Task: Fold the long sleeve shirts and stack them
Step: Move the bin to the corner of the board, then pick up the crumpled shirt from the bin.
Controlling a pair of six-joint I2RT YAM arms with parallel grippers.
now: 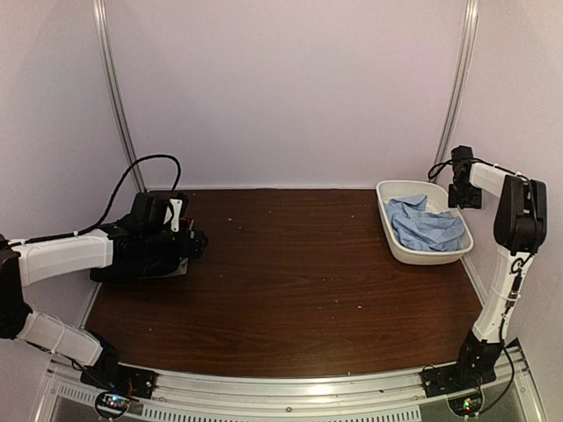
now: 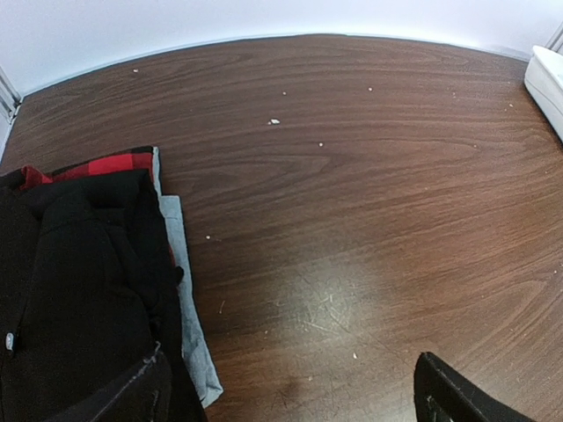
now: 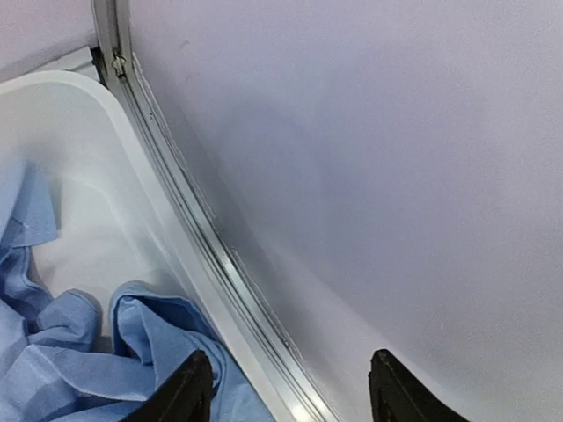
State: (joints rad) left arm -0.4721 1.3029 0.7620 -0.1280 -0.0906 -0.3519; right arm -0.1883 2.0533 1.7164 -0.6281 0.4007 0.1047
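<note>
A crumpled light blue shirt point(image 1: 426, 226) lies in a white oval tub point(image 1: 393, 239) at the right back of the table; it also shows in the right wrist view point(image 3: 53, 360). My right gripper point(image 1: 464, 197) hangs open and empty above the tub's far right rim, its fingers point(image 3: 186, 391) straddling the rim and wall rail. A folded black shirt point(image 2: 70, 290) lies at the table's left on top of a red-checked garment point(image 2: 97, 165) and a light blue one point(image 2: 189, 325). My left gripper point(image 1: 186, 239) is open and empty just beside that stack; its fingers point(image 2: 457, 396) show at the frame's bottom.
The dark wood table point(image 1: 290, 281) is enclosed by pale walls with metal corner rails point(image 1: 117, 97). The left arm covers most of the stack in the top view. The tub's corner point(image 2: 547, 83) shows at the right edge of the left wrist view.
</note>
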